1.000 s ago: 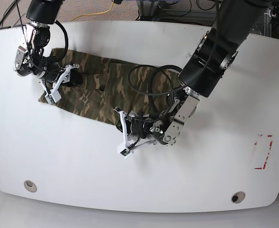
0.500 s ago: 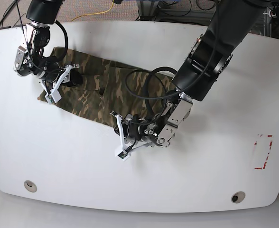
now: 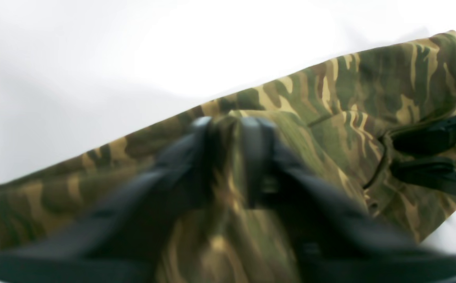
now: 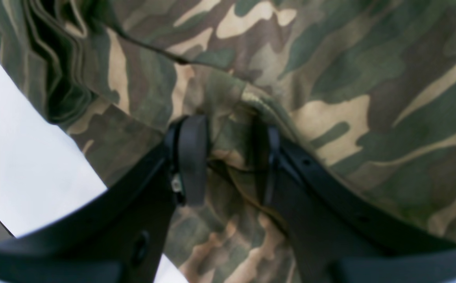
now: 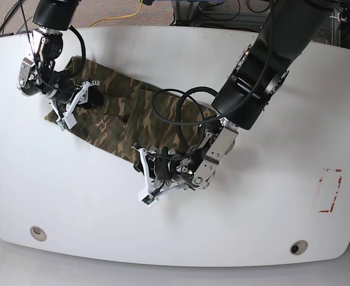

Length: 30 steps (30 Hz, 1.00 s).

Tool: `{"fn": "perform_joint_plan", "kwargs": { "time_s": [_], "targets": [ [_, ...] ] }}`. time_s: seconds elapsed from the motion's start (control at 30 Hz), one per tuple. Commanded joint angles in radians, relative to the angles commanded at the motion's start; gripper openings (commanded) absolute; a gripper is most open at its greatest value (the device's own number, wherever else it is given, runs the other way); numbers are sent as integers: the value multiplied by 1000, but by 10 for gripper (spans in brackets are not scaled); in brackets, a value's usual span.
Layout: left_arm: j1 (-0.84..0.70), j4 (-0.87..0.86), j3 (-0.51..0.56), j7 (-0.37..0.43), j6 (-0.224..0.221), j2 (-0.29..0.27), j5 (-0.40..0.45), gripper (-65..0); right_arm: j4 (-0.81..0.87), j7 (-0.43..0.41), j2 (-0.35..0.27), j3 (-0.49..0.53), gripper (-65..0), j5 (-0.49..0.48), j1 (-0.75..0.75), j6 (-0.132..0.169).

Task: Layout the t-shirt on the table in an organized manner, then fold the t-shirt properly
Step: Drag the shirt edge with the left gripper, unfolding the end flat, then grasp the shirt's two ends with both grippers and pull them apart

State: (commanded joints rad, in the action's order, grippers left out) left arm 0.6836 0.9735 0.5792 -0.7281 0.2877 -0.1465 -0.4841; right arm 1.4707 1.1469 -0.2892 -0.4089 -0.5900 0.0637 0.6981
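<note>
The camouflage t-shirt [image 5: 112, 122] lies as a long bunched strip across the white table [image 5: 74, 196], from upper left toward the middle. My right gripper [image 5: 90, 98] is at the strip's upper-left part. In the right wrist view the right gripper [image 4: 229, 157] is shut on a ridge of t-shirt [image 4: 330, 78] cloth. At the strip's lower-right end my left gripper [image 5: 154, 162] is low over the table. The left wrist view is blurred, but it shows the left gripper [image 3: 231, 133] shut on a fold of the t-shirt [image 3: 369, 86].
Two round grommet holes [image 5: 38, 232] [image 5: 298, 247] sit near the table's front edge. A red tape outline [image 5: 330, 190] marks the right side. Black cables [image 5: 181, 107] loop over the shirt from the left arm. The right gripper's dark fingers [image 3: 436, 157] show in the left wrist view.
The left gripper has moved left and slightly down, dragging the shirt's lower end with it. The strip's lower-right end has shifted left. The right gripper has stayed in place with its hold.
</note>
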Motion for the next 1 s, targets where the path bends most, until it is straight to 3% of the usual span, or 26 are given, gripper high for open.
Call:
{"fn": "perform_joint_plan", "kwargs": {
  "time_s": [0.17, 0.37, 0.77, 1.0],
  "targets": [
    [-26, 114, -95, -34, 0, 12, 0, -279, 0, 0, 0, 0, -463, 0, 0, 0],
    [-92, 227, -206, -35, 0, 68, 5, -276, 0, 0, 0, 0, -463, 0, 0, 0],
    [-247, 259, -213, -21, 0, 235, 5, -279, 5, 0, 0, 0, -463, -2, -2, 0],
    [-333, 258, -207, 14, 0, 282, 5, -279, 5, -2, 0, -5, -463, -2, -2, 0]
  ]
}}
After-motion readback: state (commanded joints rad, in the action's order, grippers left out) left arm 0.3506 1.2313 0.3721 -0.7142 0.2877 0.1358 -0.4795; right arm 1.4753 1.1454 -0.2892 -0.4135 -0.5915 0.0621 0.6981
